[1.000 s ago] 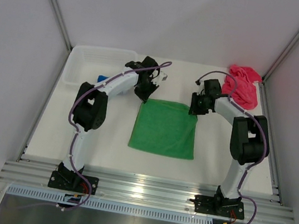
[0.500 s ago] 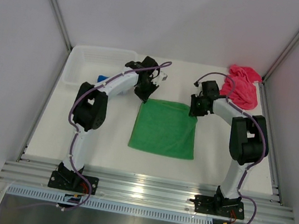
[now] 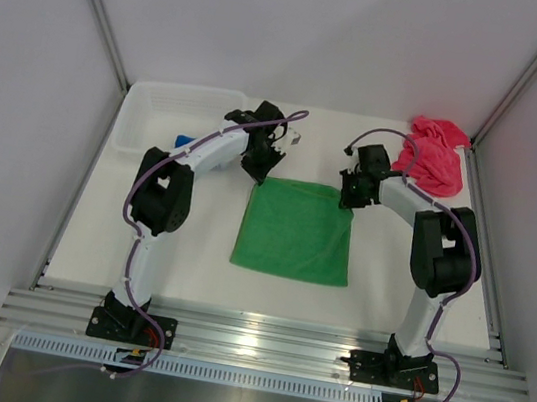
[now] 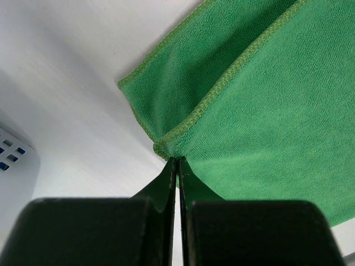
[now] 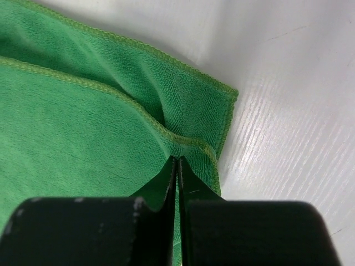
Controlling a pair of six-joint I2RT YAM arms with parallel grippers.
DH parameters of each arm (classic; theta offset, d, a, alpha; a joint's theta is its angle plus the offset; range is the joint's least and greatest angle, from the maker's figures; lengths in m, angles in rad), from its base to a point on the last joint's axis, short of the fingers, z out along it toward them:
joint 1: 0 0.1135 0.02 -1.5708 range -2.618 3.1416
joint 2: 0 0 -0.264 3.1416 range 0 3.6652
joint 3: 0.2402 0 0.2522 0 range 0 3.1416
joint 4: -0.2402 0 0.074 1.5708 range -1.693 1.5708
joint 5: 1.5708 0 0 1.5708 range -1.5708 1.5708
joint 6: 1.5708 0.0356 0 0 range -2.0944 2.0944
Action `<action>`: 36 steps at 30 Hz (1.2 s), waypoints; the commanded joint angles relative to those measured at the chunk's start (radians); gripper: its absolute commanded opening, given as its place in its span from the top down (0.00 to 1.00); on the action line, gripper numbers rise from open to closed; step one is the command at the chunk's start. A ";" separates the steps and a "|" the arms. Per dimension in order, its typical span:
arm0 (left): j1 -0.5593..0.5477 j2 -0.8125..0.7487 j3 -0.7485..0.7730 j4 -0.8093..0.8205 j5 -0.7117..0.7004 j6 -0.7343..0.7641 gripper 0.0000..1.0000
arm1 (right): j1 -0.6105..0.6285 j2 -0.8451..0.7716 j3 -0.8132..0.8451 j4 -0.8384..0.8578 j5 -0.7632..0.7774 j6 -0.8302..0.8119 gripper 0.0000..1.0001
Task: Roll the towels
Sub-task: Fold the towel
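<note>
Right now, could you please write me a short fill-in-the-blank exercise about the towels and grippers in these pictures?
1. The left gripper is shut on a far ____ of the flat green cloth towel.
2. The right gripper is ____ on that towel's other far corner.
3. The crumpled pink cloth towel lies at the white table's far ____ corner.
4. The white plastic basket stands at the table's far ____ corner.
Missing words: corner; shut; right; left.
</note>
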 commanded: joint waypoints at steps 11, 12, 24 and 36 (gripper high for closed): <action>-0.005 -0.012 0.010 0.011 0.005 0.000 0.99 | 0.033 -0.079 0.009 -0.003 -0.125 0.001 0.71; -0.005 -0.012 0.010 0.010 0.003 0.001 0.99 | 0.030 -0.080 0.007 -0.009 -0.131 0.002 0.69; -0.005 -0.010 0.010 0.012 0.005 0.004 0.99 | -0.165 -0.114 -0.058 0.074 -0.287 0.186 0.64; -0.005 -0.010 0.005 0.010 0.005 0.009 0.99 | -0.164 0.001 0.011 0.139 -0.248 0.157 0.68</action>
